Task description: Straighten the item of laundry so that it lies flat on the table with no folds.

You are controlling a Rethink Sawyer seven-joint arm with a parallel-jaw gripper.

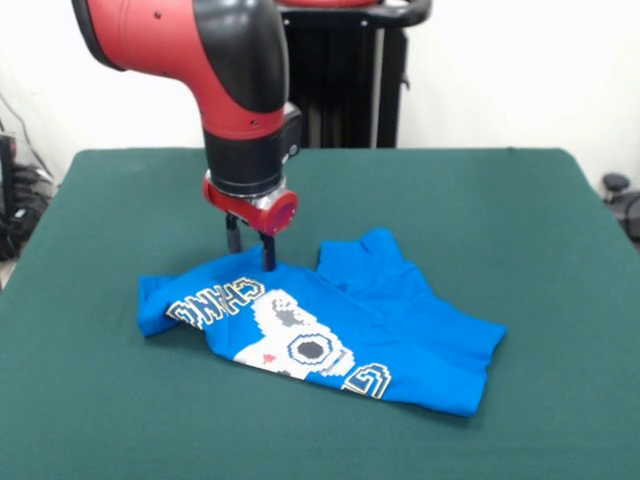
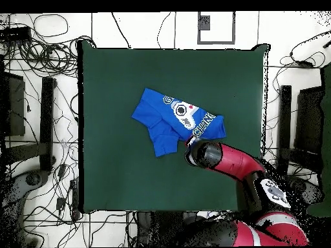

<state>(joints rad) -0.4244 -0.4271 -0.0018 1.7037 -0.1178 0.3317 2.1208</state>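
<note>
Touching folded T-shirt (image 1: 330, 330), gripper (image 1: 250, 245) open

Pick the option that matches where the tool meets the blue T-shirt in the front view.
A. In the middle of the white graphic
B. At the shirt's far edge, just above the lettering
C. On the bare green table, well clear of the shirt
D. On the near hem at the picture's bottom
B: the tool comes down on the far edge of the T-shirt, right above the lettering.
</note>
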